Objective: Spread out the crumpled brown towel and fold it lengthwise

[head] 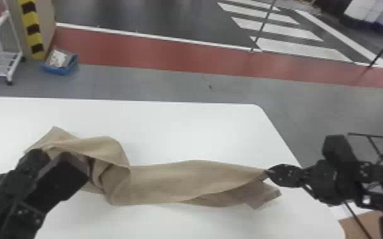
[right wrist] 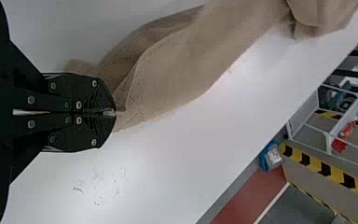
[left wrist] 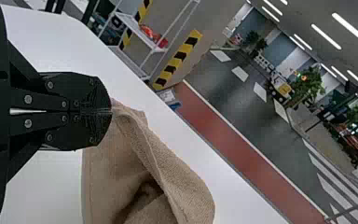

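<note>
Head view. Towel (head: pixel 181 181) on the white table (head: pixel 181 127), long axis left to right, its right end slightly nearer. Right half a flattish band; left half a twisted loop, raised, hollow inside. Right pincer (head: pixel 268 172) at the right end; a free corner (head: pixel 265 194) lies just to its near side, a layer beneath. Left arm (head: pixel 16 203) comes in over the left end; another corner (head: pixel 55 132) pokes out beyond, on the far side. The loop sits just right of that arm, well apart from the other: the left is nearer, and I judge the move turns on this. A sidewise pull alone may only tighten the twist; lift and unroll look wanted first.

Left wrist view. Left pincer (left wrist: pixel 111 112) closed on a pinch of towel edge. Cloth coarse-woven, matte, soft; a thick hem curls round a dark fold.

Right wrist view. Right pincer closed on the towel's end, thin grip, could slip. Band runs up and rightward from it, ridged by one long crease. Tabletop smooth, faintly scuffed.
</note>
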Action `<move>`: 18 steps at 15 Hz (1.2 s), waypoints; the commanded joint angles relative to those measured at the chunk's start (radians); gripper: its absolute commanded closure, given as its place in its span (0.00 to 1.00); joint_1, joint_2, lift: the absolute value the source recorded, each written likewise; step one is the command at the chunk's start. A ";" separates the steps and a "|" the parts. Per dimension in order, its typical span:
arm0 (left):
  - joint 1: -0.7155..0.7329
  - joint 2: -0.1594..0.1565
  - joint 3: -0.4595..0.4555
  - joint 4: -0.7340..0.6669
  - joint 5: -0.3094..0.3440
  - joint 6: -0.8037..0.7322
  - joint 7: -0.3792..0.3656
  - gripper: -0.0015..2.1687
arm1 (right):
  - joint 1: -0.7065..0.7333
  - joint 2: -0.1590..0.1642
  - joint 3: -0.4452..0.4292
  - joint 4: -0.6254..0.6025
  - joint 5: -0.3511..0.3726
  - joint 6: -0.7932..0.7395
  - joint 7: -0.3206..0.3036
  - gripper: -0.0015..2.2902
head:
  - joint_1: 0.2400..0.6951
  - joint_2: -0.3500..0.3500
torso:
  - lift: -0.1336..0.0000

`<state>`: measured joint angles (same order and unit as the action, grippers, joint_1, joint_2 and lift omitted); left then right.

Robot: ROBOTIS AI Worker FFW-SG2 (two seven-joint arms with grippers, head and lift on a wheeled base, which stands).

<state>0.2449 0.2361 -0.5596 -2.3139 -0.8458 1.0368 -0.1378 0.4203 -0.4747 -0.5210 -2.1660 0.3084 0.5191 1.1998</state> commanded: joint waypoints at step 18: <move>-1.135 -0.089 0.354 0.958 0.600 0.009 -0.183 0.88 | -1.273 -0.008 0.392 0.718 -0.103 0.606 -0.321 0.94 | 0.40 0.27 | 0.07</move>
<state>-0.8371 0.1452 -0.2204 -1.3991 -0.2495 1.0662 -0.3176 -0.7687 -0.4844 -0.1318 -1.4906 0.2025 1.1243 0.8831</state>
